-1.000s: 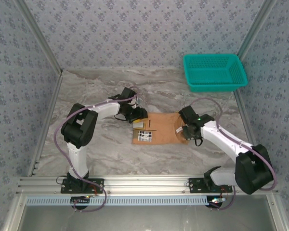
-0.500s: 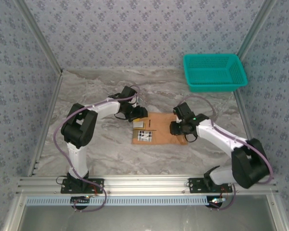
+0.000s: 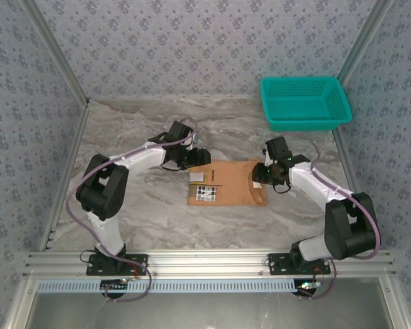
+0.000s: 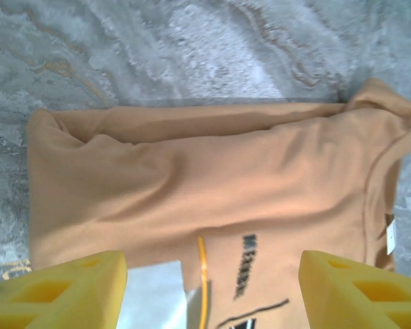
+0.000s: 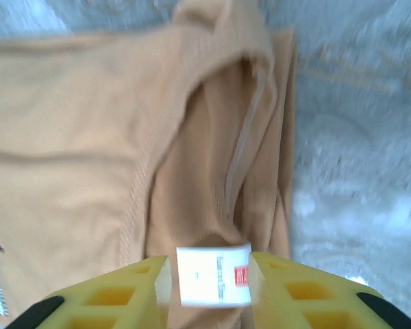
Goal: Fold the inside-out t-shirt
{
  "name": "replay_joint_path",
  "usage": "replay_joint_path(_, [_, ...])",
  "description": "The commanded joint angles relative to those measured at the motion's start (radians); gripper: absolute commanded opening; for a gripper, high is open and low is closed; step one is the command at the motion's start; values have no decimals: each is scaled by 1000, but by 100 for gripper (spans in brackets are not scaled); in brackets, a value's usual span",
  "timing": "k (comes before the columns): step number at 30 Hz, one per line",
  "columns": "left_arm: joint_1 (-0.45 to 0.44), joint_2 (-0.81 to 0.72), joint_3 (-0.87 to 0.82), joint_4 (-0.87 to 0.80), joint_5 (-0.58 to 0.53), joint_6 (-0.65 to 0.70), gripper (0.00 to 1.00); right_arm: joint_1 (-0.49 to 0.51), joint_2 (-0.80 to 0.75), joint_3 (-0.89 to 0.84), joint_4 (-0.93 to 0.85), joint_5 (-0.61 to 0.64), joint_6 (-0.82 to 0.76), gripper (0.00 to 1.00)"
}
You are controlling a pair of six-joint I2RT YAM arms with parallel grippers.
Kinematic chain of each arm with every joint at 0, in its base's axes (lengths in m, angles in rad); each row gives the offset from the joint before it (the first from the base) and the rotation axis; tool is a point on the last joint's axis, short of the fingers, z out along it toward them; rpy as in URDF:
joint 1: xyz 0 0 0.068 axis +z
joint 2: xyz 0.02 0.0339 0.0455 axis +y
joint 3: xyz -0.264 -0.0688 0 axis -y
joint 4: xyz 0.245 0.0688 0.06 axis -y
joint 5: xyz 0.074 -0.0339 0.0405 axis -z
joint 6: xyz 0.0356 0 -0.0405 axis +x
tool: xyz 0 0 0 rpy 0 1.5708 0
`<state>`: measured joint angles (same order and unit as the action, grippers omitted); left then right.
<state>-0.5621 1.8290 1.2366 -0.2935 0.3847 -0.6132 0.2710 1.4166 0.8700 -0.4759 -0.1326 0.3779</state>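
Observation:
The inside-out t-shirt (image 3: 226, 185) lies folded into an orange-tan rectangle at mid-table, with a grey-white print near its front left corner. My left gripper (image 3: 195, 159) hovers at the shirt's back left corner. In the left wrist view it (image 4: 212, 291) stands open, yellow fingers (image 4: 61, 291) wide apart above the t-shirt (image 4: 212, 171). My right gripper (image 3: 259, 175) sits over the right end, by the collar. In the right wrist view it (image 5: 205, 277) is open over the t-shirt (image 5: 89, 137), with the white label (image 5: 212, 274) showing in the gap between the fingers (image 5: 308, 295).
A teal mesh basket (image 3: 305, 103) stands at the back right corner. The marble table (image 3: 144, 205) is bounded by patterned walls on three sides, with an aluminium rail along the near edge where both arm bases are bolted.
My right gripper moved from the shirt's right edge back and slightly left and its jaws widened. The left gripper's jaws also widened and it rose slightly.

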Motion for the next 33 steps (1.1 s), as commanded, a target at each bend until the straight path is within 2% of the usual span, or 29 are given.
replay_joint_path(1, [-31,-66,-57,64,-31,18,68,-47,71,61,69,-24,8,42])
replay_joint_path(8, [-73,-71,-86,64,-42,29,68,-75,276,184,132,-70,-16,42])
replay_joint_path(15, [-107,-26,-103,63,-44,25,68,-91,372,254,122,11,-63,17])
replay_joint_path(18, [-120,-7,-127,56,-46,26,68,-96,427,300,85,68,-84,12])
replay_joint_path(22, [-130,4,-159,57,-47,23,68,-97,503,377,34,118,-98,16])
replay_joint_path(25, [-147,0,-170,56,-40,15,68,-91,526,446,-27,132,-114,30])
replay_joint_path(28, [-167,-17,-163,37,-41,13,68,-78,462,462,-69,142,-120,41])
replay_joint_path(31, [-180,-57,-151,12,-38,11,69,-65,335,421,-110,189,-122,46])
replay_joint_path(33, [-181,-89,-146,-1,-29,9,69,-46,243,352,-120,178,-110,47])
